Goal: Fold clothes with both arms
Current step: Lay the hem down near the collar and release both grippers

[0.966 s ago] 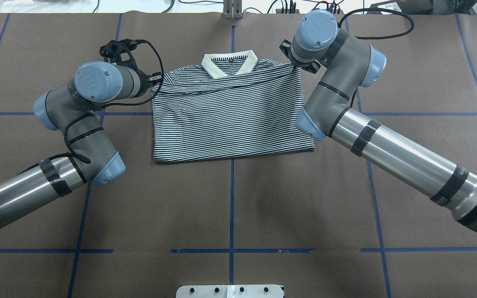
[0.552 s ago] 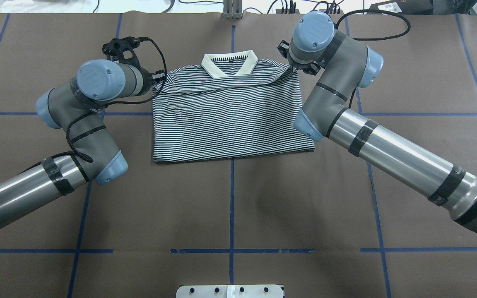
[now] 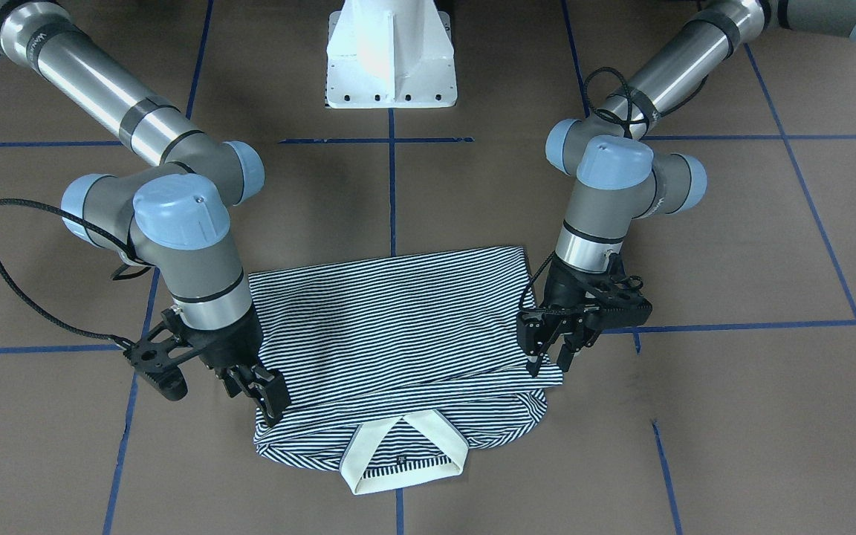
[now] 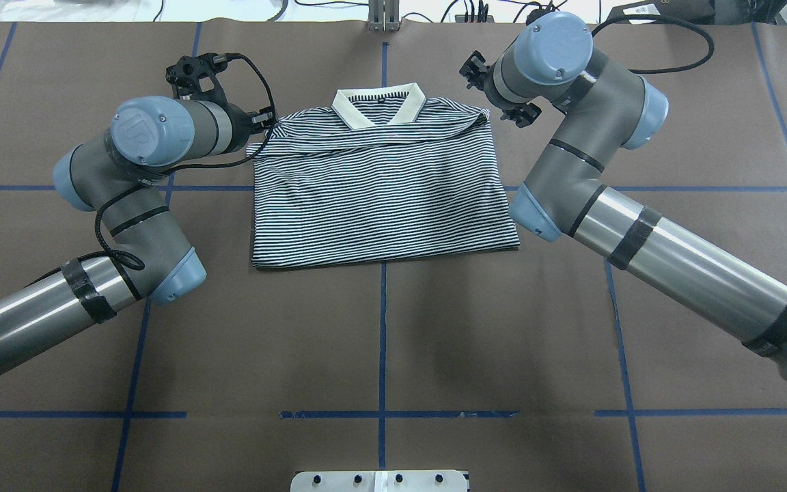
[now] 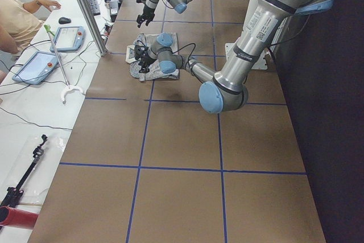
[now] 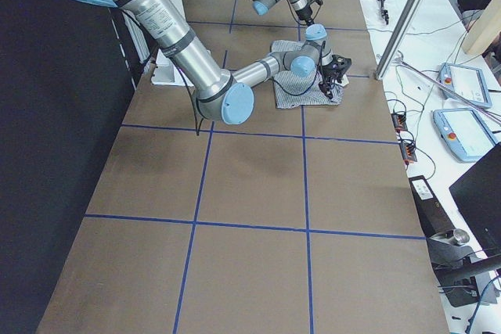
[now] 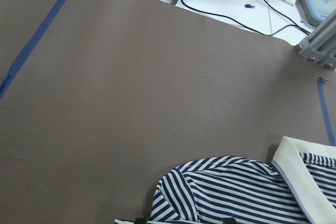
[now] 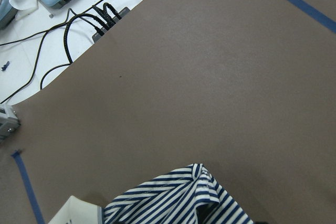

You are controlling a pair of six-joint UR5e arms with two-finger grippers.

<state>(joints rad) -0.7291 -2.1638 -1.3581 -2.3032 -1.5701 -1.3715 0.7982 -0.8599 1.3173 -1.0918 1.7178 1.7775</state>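
The striped navy-and-white short-sleeved polo shirt (image 4: pixel 380 198) is lying folded into a rough rectangle on the brown paper-covered table (image 4: pixel 380 355). Its plain cream collar (image 3: pixel 428 429) is pointing away from the robot.

The black two-finger left gripper (image 3: pixel 551 362) is hanging over the shirt's corner beside the collar end with its jaws apart, gripping nothing. The black two-finger right gripper (image 3: pixel 264 397) is sitting at the opposite shoulder. Its fingers are overlapping the stripes in the front-facing view, but they are parted and not pinching cloth.

If the right gripper were holding fabric and the arm were pulling away, it would be dragging the shoulder outward and undoing the fold. On the left, open fingers travelling low across the corner could be snagging the top layer and flipping it back.

Both shoulders are bunching rather than lying flat: the puckered left shoulder (image 7: pixel 210 192) and the rumpled right shoulder (image 8: pixel 178 198). Any further fold over those lumps would likely be coming out crooked, with the two side edges failing to line up.
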